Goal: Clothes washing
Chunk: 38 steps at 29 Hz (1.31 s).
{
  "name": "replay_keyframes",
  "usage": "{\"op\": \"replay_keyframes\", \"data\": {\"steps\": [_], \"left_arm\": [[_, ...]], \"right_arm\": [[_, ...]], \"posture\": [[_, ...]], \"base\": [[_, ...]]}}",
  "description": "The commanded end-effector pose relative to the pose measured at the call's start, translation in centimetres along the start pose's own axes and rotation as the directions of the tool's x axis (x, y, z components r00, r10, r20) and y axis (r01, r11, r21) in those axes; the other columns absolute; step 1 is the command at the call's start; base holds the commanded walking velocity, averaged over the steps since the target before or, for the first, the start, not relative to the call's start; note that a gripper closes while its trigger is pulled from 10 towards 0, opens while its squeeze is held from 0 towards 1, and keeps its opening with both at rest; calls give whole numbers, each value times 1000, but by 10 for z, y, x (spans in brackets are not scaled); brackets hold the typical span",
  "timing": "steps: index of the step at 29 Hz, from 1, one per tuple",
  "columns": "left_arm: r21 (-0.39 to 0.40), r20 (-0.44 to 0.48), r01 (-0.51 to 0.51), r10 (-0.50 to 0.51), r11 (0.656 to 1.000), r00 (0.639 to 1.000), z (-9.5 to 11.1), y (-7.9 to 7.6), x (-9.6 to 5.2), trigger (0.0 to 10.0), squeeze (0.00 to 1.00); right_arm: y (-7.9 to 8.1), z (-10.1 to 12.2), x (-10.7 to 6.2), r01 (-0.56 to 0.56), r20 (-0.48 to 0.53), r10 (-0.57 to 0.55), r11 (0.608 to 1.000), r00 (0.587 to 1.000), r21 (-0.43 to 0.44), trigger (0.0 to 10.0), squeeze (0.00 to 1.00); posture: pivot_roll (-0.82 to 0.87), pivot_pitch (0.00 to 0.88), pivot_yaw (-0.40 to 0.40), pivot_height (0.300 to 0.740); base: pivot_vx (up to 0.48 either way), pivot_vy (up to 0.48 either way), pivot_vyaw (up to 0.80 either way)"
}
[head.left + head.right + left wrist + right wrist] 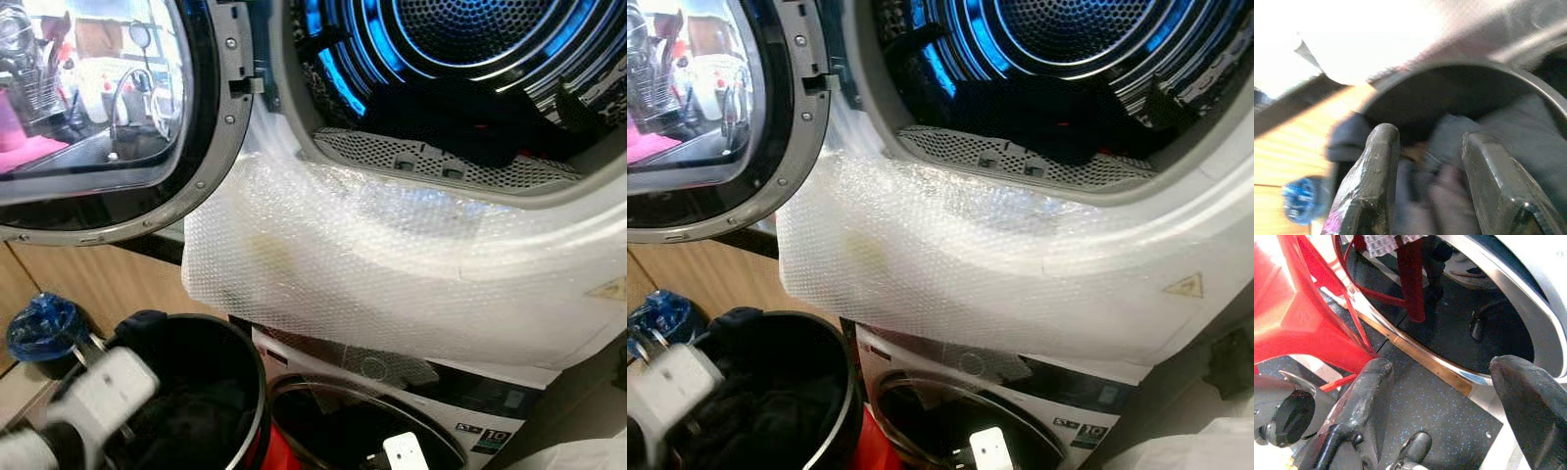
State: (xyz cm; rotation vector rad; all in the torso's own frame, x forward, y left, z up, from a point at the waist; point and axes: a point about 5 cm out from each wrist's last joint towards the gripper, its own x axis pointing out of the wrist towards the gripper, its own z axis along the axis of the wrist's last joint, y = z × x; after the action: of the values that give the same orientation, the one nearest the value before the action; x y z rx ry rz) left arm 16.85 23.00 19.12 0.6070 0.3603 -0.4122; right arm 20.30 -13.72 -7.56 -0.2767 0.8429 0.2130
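A speckled dark floor (1440,406) is seen below and between the spread fingers of the right gripper (1444,396); on it, just ahead of those fingers, the red legs of a frame (1317,323) are planted, and the front of a lower washing machine (1019,401) is stood beyond them; an upper machine (1038,245), draped with bubble wrap (950,255), is carried on top of that one. A black laundry basket (230,392) is set beside the lower machine, directly under the left gripper (1430,176), with dark clothes (1488,142) lying in it; a small dark bin lined with a blue plastic bag is stood near a wooden cabinet front (108,279), to the outer side of the left gripper.
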Motion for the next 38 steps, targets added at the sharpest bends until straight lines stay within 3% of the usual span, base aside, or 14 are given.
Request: {"op": "replay_keyframes", "data": {"steps": [1, 2, 5, 9, 16, 20, 31, 35, 38], "left_arm": [[-8, 9, 46, -45, 999, 999, 6, 2, -9, 10000, 1000], [-41, 11, 146, -145, 988, 989, 6, -2, -18, 10000, 1000], [-112, 43, 248, -245, 962, 969, 1, -4, -24, 10000, 1000], [-204, 102, 291, -275, 935, 956, -4, 2, -18, 10000, 1000], [-189, 26, 353, -355, 916, 935, -11, 2, -15, 10000, 1000], [-159, -116, 443, -463, 882, 879, -28, 0, -19, 10000, 1000], [-99, -129, 544, -553, 833, 823, -33, -3, -6, 10000, 1000], [-34, -179, 543, -540, 839, 822, -40, -2, 4, 10000, 1000], [-53, -132, 550, -552, 833, 823, -43, -5, 14, 10000, 1000]], "right_arm": [[1, -4, -1, -9, -20, 9, 1000, 1000, -9, 10000, 0], [2, -4, -1, -11, -22, 11, 1000, 1000, -8, 10000, 0], [3, -5, -1, -17, -28, 16, 1000, 999, -15, 10000, 0], [5, -3, 0, -32, -28, 31, 999, 999, -38, 10000, 0], [4, 5, 1, -36, -6, 36, 999, 999, -40, 10000, 0], [1, 1, 1, -24, -18, 24, 999, 1000, -38, 10000, 0], [2, -1, 0, -23, -24, 22, 999, 999, -35, 10000, 0], [1, -1, 0, -22, -24, 21, 999, 999, -36, 10000, 0], [1, -1, 0, -22, -25, 21, 999, 999, -42, 10000, 0]], "posture": [[464, 0, -2, 740], [469, 0, -2, 740], [476, 0, -8, 740], [472, 0, -21, 740], [441, 0, -14, 740], [442, 0, -15, 740], [427, 0, -17, 740], [428, 0, -21, 740], [428, 0, -22, 740]], "base": [[0, 0, 0], [0, 0, 0], [0, 0, 0], [0, 0, 0], [0, 0, 0], [0, 0, 0], [0, 0, 0], [0, 0, 0], [0, 0, 0]]}}
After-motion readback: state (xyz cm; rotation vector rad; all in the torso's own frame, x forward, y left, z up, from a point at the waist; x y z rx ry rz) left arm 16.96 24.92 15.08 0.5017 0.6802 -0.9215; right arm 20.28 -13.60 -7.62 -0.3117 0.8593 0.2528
